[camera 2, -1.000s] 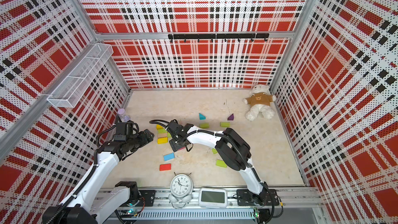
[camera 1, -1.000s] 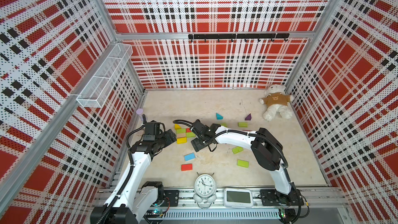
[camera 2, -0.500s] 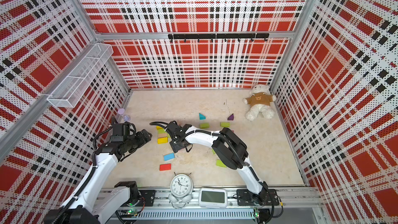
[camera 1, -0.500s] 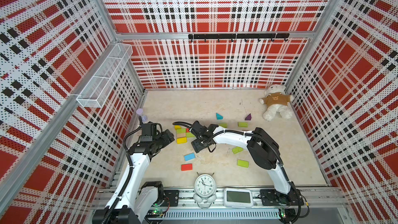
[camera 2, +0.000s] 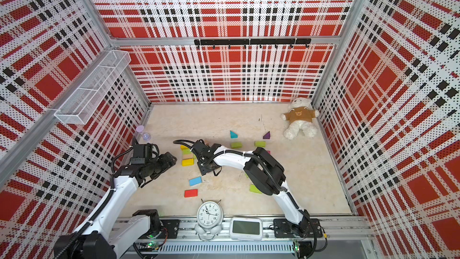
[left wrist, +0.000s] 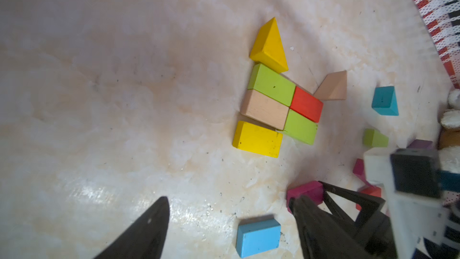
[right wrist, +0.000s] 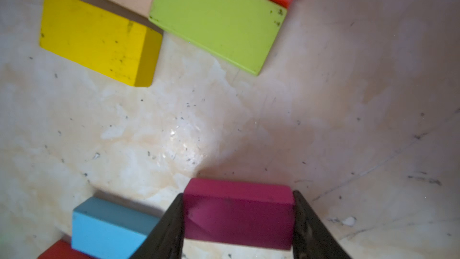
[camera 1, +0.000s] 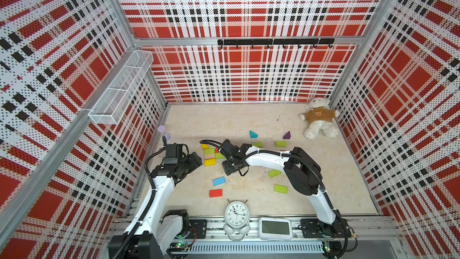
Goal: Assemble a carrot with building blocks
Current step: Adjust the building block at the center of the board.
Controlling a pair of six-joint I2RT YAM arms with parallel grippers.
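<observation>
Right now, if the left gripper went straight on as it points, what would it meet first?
Probably the yellow rectangular wooden block ahead of the left gripper, unless it passes above: height unclear.

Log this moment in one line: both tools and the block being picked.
left tool: open, empty | right tool: closed on magenta block ends | block cluster: magenta block not yet added

In both top views, your clear floor (camera 1: 224, 120) lies mid-frame above the block cluster (camera 1: 210, 154); the right gripper (camera 1: 227, 168), clamping a magenta block (right wrist: 239, 215), crowds its lower right; a teddy bear (camera 1: 319, 120) blocks right of centre.
</observation>
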